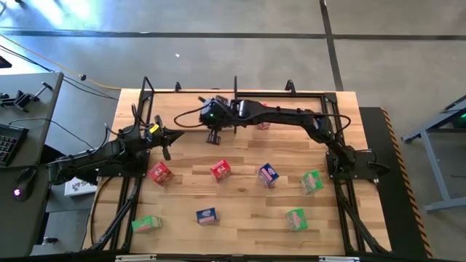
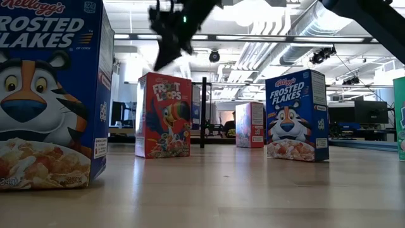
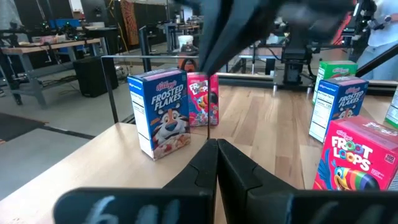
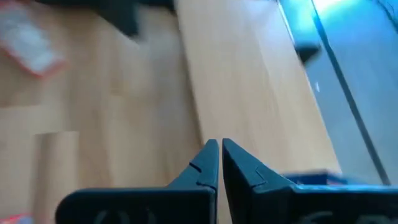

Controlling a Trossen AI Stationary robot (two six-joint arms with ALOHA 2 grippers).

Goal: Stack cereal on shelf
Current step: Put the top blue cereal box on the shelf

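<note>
You are looking down on a light wood-plank bench (image 1: 240, 200) standing on a grey concrete floor (image 1: 218, 44) crossed by dark seams. Left of the bench you have a grey side desk (image 1: 33, 109) with a black keyboard (image 1: 9, 142) at its edge and dark cables (image 1: 80, 87) trailing across it. Off to the right a grey metal frame (image 1: 437, 138) stands on the floor.

From bench height you see a large workshop behind: silver ceiling ducts (image 2: 304, 31), hanging lights, and dark monitors (image 2: 370, 112) on far desks. The left wrist view shows you a worktable (image 3: 43, 46) with a dark cabinet (image 3: 93, 74) beside it.
</note>
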